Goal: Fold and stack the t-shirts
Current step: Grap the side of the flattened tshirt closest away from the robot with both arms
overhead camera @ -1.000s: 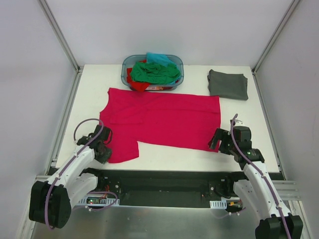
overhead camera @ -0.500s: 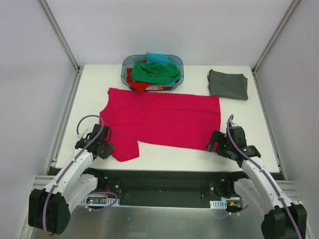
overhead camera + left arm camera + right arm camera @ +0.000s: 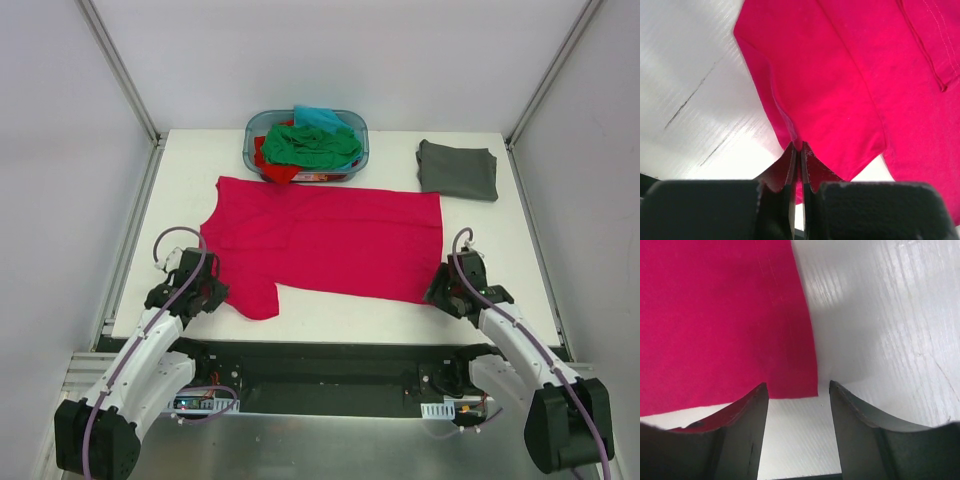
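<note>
Two grips are needed for this fold, and I have only one of them. The pink shirt (image 3: 330,240) lies spread flat on the surface (image 3: 330,312), between the basket (image 3: 249,148) and my bases.

My left jaws are closed on the shirt's near-left flap (image 3: 250,297), which I take to be a sleeve. In the left wrist view, red cloth is pinched tight between the two fingers.

My right jaws are open and hold nothing. They straddle the near-right corner (image 3: 807,389), which lies flat on the surface between the fingers.

To do this well, I should sink the right jaws until the tips touch the surface. The corner should sit well inside before I close, so that I catch both layers and not just the top one. I cannot tell from here whether the layers lie flush at that corner, so a deep bite is safer than a nip at the very tip.

Once both sides are gripping, I should:
- lift them together and level, only high enough to free the near edge
- carry that edge away from me toward the far one
- keep the cloth lightly taut between my arms so the crease runs straight

My left side holds a sleeve, not the body, so that end may lag and skew the fold. I should also stop short of the basket, where the green (image 3: 310,143), teal (image 3: 318,114) and red (image 3: 272,170) shirts wait. The grey shirt (image 3: 458,170) lies folded at the far right, well apart, and looks the likely base of the stack.
</note>
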Robot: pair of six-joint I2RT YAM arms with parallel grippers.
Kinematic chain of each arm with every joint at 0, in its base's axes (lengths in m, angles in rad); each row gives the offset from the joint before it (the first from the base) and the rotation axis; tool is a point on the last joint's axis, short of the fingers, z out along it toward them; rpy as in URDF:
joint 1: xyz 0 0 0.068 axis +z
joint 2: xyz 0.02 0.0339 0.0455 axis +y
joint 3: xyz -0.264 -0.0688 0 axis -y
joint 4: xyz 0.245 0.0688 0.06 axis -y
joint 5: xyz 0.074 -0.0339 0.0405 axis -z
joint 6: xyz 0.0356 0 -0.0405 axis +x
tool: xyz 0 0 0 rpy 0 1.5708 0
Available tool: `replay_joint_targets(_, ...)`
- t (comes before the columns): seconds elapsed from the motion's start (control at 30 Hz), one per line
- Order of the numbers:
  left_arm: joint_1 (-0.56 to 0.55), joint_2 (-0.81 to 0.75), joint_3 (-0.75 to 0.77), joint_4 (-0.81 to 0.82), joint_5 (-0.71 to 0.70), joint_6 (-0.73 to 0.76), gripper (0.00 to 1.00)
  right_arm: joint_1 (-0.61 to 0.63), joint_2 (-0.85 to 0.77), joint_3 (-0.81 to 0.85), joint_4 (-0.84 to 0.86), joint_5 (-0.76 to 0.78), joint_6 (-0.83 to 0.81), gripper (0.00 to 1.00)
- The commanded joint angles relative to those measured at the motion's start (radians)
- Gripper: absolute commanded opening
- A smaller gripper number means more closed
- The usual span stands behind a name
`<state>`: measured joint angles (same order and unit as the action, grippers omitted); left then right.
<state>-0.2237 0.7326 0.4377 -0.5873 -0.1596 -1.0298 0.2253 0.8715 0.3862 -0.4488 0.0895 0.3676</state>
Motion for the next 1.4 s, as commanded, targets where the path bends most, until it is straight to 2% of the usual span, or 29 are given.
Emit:
replay_joint_targets(0.0,-0.009,-0.012,0.019,0.04,-0.018,0.042,0.0,0.005,0.064,0.003,0.067,0.029,0.045,0.52)
replay_joint_targets(0.1,-0.009,-0.018,0.018,0.047,-0.02,0.05,0.0,0.008,0.11,0.026,0.059,0.016,0.036,0.43)
replay_joint_targets(0.27,-0.008,-0.021,0.026,0.05,-0.026,0.063,0.0,0.011,0.152,0.034,0.048,0.023,0.036,0.38)
replay_joint_targets(0.33,-0.008,-0.021,0.026,0.05,-0.021,0.06,0.0,0.013,0.161,0.036,0.051,0.021,0.039,0.33)
replay_joint_targets(0.5,-0.008,-0.018,0.038,0.05,-0.009,0.053,0.0,0.017,0.158,0.051,0.038,0.023,0.037,0.15)
replay_joint_targets(0.57,-0.008,-0.019,0.044,0.052,-0.012,0.043,0.0,0.017,0.15,0.068,0.03,-0.002,0.011,0.02)
replay_joint_targets(0.6,-0.008,-0.019,0.052,0.052,-0.018,0.04,0.0,0.019,0.147,0.081,0.022,-0.016,-0.002,0.01)
replay_joint_targets(0.83,-0.008,0.056,0.143,0.055,-0.026,0.024,0.0,0.017,0.185,0.212,-0.054,-0.08,-0.045,0.0)
replay_joint_targets(1.23,-0.006,0.356,0.413,0.083,-0.004,0.03,0.0,-0.01,0.343,0.436,-0.099,-0.079,-0.059,0.0)
replay_joint_targets(1.37,0.012,0.441,0.496,0.084,-0.009,0.036,0.0,-0.044,0.392,0.5,-0.102,-0.125,-0.081,0.0)
